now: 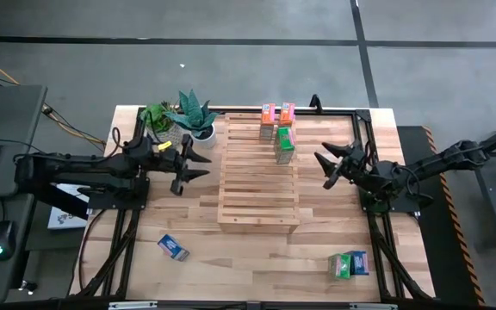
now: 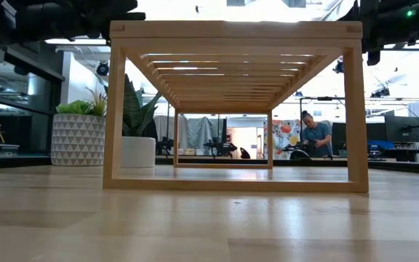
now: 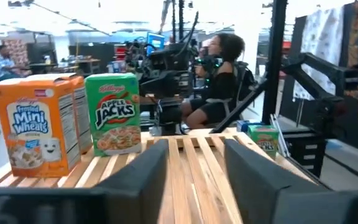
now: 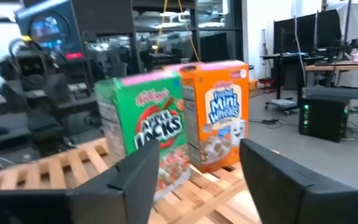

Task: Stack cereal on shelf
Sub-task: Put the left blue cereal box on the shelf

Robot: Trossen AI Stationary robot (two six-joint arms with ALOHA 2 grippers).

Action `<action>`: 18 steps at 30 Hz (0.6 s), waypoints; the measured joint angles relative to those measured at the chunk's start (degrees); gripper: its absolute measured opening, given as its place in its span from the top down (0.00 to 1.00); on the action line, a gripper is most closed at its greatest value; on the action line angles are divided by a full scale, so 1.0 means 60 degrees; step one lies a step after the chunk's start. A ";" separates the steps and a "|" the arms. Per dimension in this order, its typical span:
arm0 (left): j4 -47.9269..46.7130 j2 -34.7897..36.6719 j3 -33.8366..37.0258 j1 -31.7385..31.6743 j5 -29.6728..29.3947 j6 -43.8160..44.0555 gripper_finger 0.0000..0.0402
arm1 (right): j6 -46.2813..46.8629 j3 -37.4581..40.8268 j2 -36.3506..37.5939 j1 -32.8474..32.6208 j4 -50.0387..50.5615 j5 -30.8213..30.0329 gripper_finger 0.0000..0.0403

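The pale slatted wooden shelf (image 1: 257,185) stands in the middle of the table. At its far end stand two orange cereal boxes (image 1: 269,117) (image 1: 288,113) and a green one (image 1: 285,143). The left wrist view shows the orange Mini Wheats box (image 3: 30,134) and the green Apple Jacks box (image 3: 112,115) upright on the slats. A blue box (image 1: 172,248) lies on the table near the left front. A green and blue pair (image 1: 349,264) sits near the right front. My left gripper (image 1: 198,162) hovers open at the shelf's left side. My right gripper (image 1: 327,168) hovers open at its right side. Both are empty.
Two potted plants (image 1: 158,116) (image 1: 194,116) stand at the shelf's far left corner, close to my left gripper. Black frame rails (image 1: 364,129) run along the table's right and far sides. A person (image 3: 219,81) sits beyond the table's right side.
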State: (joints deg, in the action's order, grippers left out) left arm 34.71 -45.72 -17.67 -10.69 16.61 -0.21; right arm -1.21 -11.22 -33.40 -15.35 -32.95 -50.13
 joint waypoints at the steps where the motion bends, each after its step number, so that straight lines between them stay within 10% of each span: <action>1: 0.0081 -0.0058 0.0000 0.0037 -0.0109 0.0159 0.58 | 0.0072 0.0000 0.0002 0.0000 -0.0107 0.0140 0.44; 18: -0.0889 -0.1409 -0.1484 0.0968 0.0801 0.1401 0.32 | 0.0453 0.0000 -0.0005 0.0000 0.0188 0.0679 0.39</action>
State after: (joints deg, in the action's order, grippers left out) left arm 29.37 -54.17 -26.58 -4.88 21.41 8.20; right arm 1.51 -11.22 -33.43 -15.35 -31.82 -46.05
